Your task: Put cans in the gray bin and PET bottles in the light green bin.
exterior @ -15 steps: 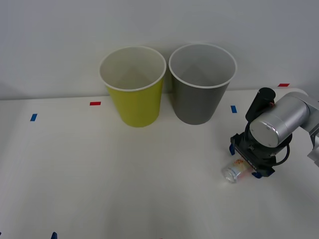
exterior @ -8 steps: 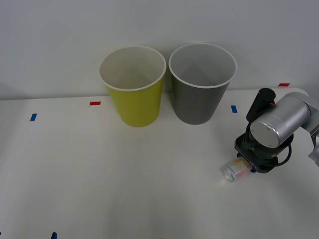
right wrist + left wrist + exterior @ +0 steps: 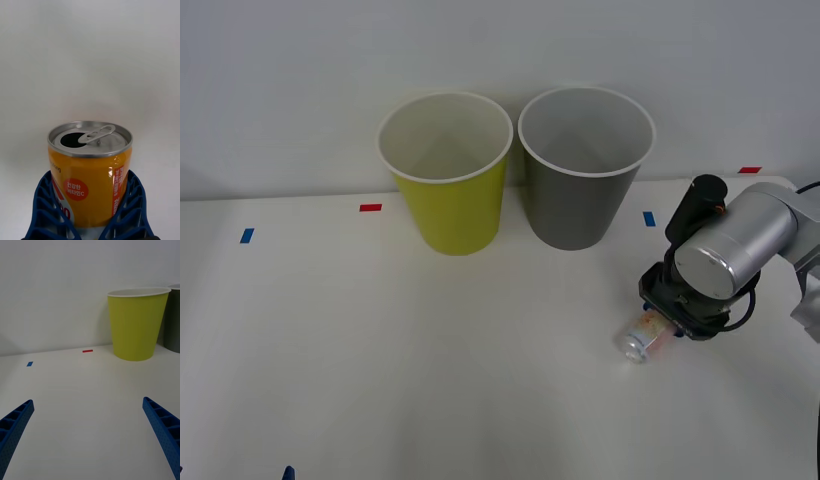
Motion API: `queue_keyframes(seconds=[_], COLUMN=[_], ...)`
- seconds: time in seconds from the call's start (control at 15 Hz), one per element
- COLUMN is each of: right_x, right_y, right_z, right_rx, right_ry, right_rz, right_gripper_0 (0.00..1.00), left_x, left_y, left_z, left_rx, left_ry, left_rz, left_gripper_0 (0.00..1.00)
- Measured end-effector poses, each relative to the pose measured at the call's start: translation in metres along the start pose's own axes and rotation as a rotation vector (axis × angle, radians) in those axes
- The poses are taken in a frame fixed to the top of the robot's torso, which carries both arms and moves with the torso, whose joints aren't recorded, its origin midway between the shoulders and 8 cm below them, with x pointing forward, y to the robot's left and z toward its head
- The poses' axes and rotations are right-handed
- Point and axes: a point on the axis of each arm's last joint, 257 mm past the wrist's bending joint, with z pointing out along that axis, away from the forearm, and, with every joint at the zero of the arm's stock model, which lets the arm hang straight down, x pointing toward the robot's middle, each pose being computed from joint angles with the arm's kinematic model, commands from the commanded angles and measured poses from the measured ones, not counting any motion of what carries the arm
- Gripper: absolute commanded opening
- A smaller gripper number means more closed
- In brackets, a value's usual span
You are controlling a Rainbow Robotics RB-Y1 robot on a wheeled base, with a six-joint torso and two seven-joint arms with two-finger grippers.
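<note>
Currently, cans: one can (image 3: 90, 172) (opened, pull tab raised), at the table's (image 3: 430, 380) right side.
Bins: two, touching; light green bin (image 3: 448, 170) left of gray bin (image 3: 584, 165).
Right gripper (image 3: 90, 210): clamped on can; lower can body hidden by fingers.
Left gripper (image 3: 90, 435): fingers apart, holding nothing.

Orange can (image 3: 90, 176) opened, light green bin (image 3: 448, 190) beside gray bin (image 3: 583, 185), both upright
</note>
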Motion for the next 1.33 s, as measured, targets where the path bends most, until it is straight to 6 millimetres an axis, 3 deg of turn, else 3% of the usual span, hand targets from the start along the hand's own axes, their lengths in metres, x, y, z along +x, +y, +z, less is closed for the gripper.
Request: queue_keyframes(seconds=[0.27,0.87,1.33], right_x=[0.000,-0.029,-0.026], right_y=[0.041,0.042,0.031], right_z=[-0.015,-0.063,-0.109], right_rx=[-0.109,-0.240,-0.302], right_ry=[-0.067,-0.332,-0.534], right_rz=[-0.192,-0.536,-0.754], right_gripper_0=[0.00,0.00,0.00], left_x=[0.000,0.000,0.000], left_y=[0.000,0.000,0.000], left_z=[0.000,0.000,0.000], left_rx=[0.000,0.000,0.000], left_ry=[0.000,0.000,0.000], left_rz=[0.000,0.000,0.000], left_gripper_0=[1.00,1.00,1.00])
